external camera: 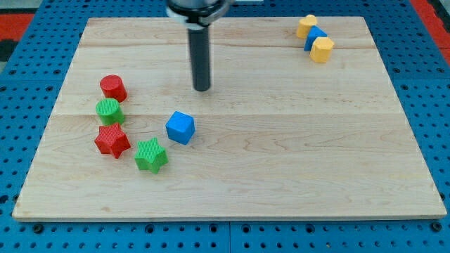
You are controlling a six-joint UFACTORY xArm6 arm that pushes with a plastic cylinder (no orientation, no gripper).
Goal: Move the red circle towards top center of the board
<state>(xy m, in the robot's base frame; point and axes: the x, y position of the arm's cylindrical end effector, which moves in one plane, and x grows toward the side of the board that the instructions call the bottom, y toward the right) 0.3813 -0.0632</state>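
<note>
On the wooden bench (281, 154), my tip (202, 89) (no hand to open or clench) approaches; next, circle to seven o'clock of the red circle (112, 88).

A pale wooden board (281, 176) lies on a blue pegboard surface (21, 77), evenly lit, red at the corners

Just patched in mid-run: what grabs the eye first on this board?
My tip stands out, planted upper-middle, touching nothing. At the view's left sits a cluster: red circle, green circle, red star, green star and blue cube.
</note>
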